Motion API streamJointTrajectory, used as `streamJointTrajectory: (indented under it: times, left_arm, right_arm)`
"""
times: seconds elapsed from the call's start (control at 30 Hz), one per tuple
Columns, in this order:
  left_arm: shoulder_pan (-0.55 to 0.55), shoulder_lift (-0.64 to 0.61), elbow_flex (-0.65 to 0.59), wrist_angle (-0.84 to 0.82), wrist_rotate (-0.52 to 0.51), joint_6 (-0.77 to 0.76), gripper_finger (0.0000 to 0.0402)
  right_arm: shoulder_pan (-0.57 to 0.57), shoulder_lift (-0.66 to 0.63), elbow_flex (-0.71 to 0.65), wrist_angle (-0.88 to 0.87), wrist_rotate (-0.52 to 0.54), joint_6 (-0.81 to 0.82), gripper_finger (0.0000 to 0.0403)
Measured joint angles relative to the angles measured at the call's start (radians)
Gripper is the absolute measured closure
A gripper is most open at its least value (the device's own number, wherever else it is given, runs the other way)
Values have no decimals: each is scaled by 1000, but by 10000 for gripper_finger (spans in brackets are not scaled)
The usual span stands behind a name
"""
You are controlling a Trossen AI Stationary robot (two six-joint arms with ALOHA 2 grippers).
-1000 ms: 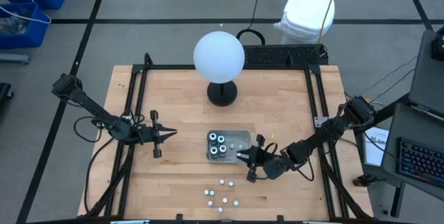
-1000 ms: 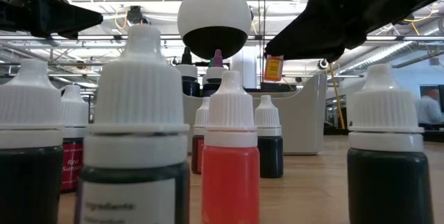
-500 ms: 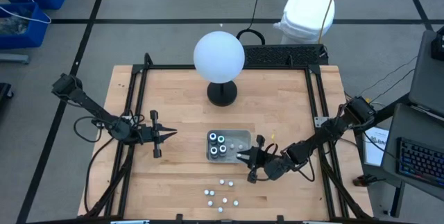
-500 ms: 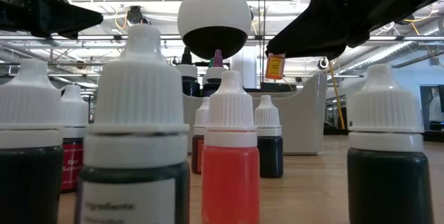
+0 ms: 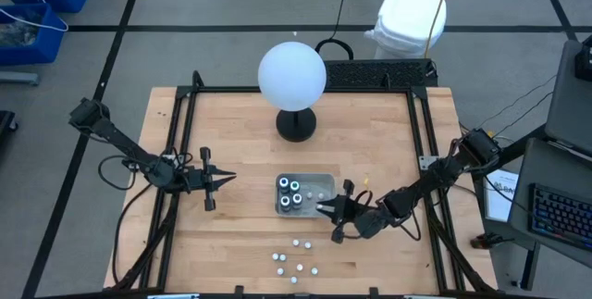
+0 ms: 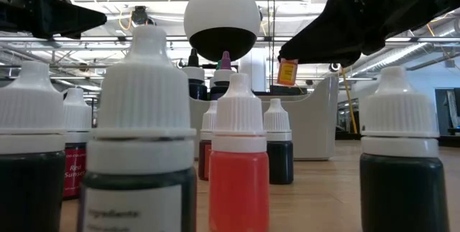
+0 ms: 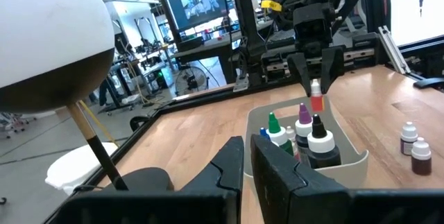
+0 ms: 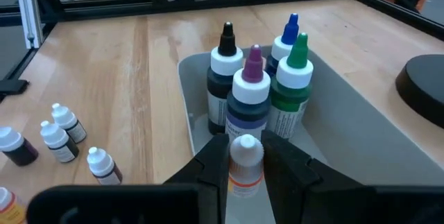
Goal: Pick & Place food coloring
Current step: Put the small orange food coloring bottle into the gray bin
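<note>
Front bottles (image 6: 146, 138) (labels blurred) cropped by low view's edge

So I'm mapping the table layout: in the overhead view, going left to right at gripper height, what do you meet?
Left gripper → grey tray with four dark bottles → right gripper, shut on a small orange bottle over the tray's near edge.
</note>
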Motion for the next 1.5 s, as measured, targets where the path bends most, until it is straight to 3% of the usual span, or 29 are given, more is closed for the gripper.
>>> streamJointTrajectory:
  times: [1.27,1.5]
  left_arm:
    - [0,0,0,2,1,1,364]
    - [0,0,0,88,-50,41,364]
  right_arm:
    - [-1,0,-10,9,45,-6,342]
    - [0,0,-10,9,45,-4,342]
